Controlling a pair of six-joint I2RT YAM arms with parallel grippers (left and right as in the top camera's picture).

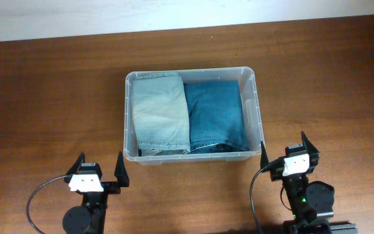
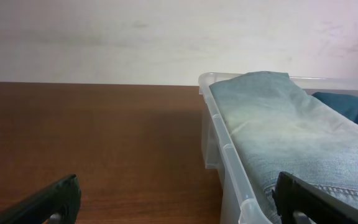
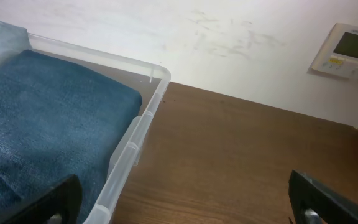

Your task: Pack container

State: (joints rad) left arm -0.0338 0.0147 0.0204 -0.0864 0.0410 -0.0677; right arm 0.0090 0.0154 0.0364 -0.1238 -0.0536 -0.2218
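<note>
Shows pale jeans (image 1: 160, 114) and dark jeans (image 1: 216, 116) folded side by side to fill the container (image 1: 256, 97), with left claw (image 1: 100, 160) and right claw (image 1: 283, 140) resting open and empty, clear of it.

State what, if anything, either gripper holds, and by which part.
Nothing is held. The left gripper and the right gripper both stand open and empty; the light jeans and dark jeans lie in the container.
</note>
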